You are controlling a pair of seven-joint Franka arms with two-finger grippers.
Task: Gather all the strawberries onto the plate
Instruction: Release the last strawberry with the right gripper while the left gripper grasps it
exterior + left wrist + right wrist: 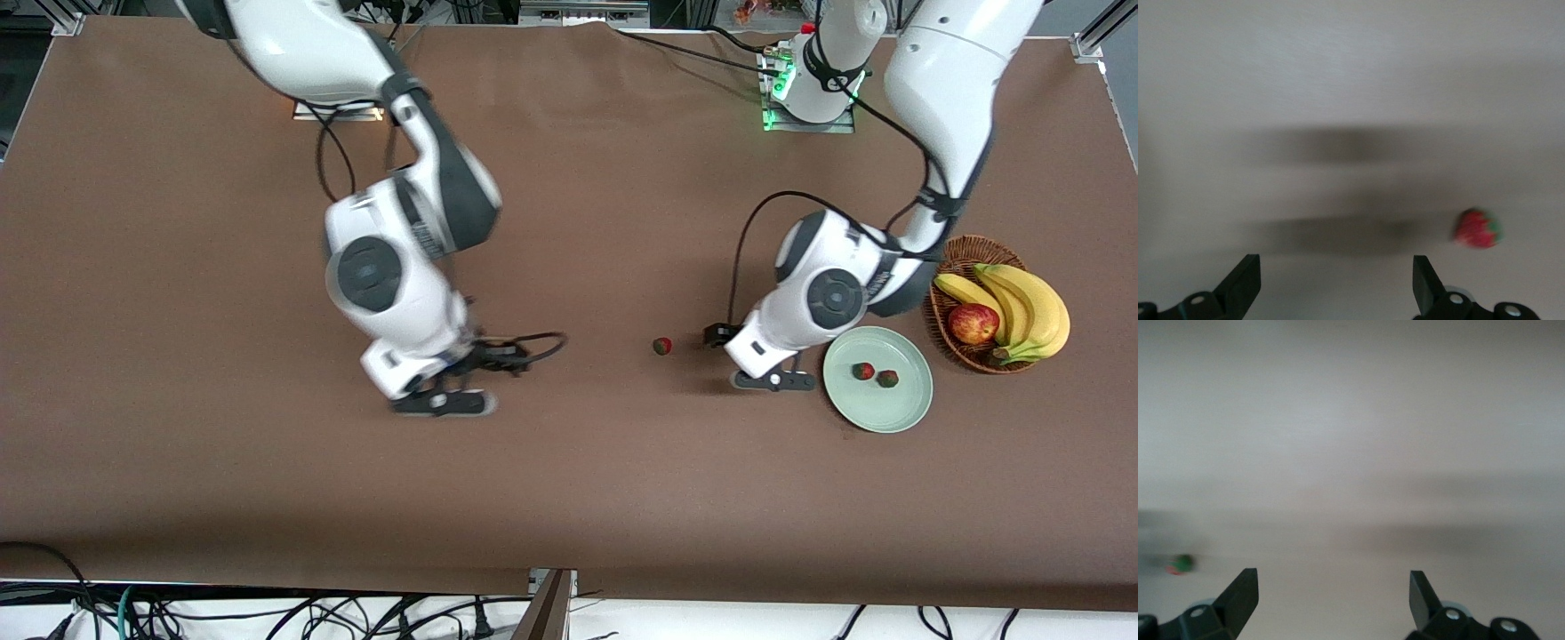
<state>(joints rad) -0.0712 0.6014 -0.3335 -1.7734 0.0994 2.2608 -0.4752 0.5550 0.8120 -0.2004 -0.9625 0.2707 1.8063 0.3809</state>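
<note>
Grippers are both hanging wide and empty over the table, the right gripper mid-table, then one strawberry lying on bare cloth, the left gripper beside the plate, where two strawberries are sitting, near the basket toward the left arm's end.
</note>
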